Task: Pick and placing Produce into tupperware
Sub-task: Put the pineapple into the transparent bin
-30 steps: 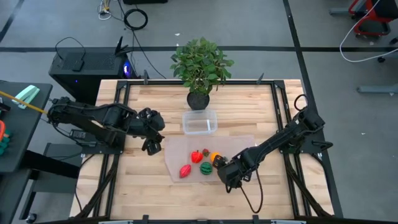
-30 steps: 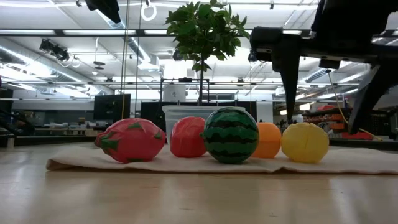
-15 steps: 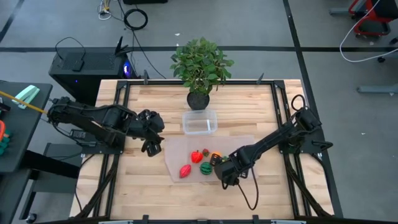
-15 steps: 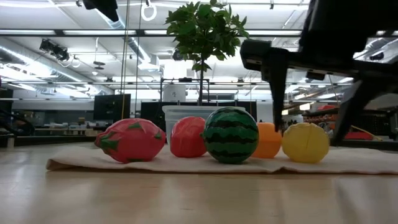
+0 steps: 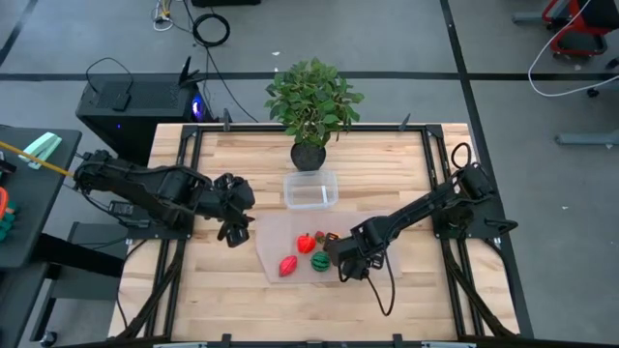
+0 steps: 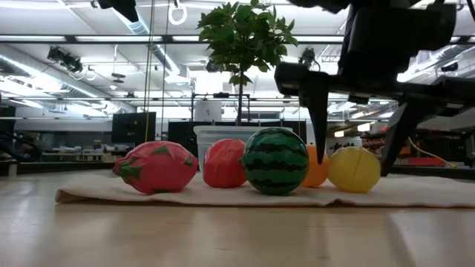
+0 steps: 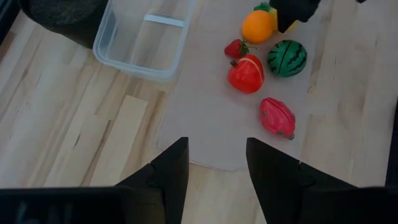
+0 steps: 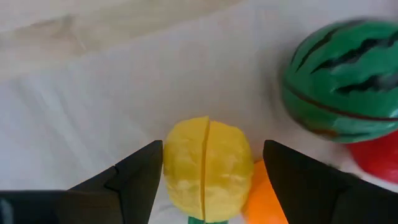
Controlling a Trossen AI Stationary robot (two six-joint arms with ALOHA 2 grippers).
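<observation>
Small toy produce lies on a translucent mat (image 5: 276, 232): a pink-red dragon fruit (image 5: 288, 265), a red fruit (image 5: 306, 243), a watermelon (image 5: 320, 261), a strawberry (image 7: 234, 48), an orange (image 7: 257, 26) and a yellow fruit (image 8: 208, 165). My right gripper (image 6: 352, 141) is open and points down over the yellow fruit (image 6: 355, 169), one finger on each side. The clear tupperware (image 5: 309, 189) stands empty on the wood beyond the mat. My left gripper (image 5: 235, 227) is open and hovers left of the mat. My right gripper comes from above with its open fingers (image 8: 134, 180) on either side of the yellow fruit, which rests on the mat. I cannot tell whether a finger touches its side.
A potted plant (image 5: 311, 101) stands at the far edge, just behind the tupperware. The watermelon (image 8: 342, 81) and orange (image 8: 264, 199) sit close beside the yellow fruit. Bare wood (image 5: 232, 290) lies left and near of the mat. Black rails (image 5: 440, 193) frame the table.
My right gripper has moved toward the table's left and far side and come down, so its open fingers now straddle the yellow fruit. The yellow fruit has shifted a little toward the orange. My left arm has kept still.
</observation>
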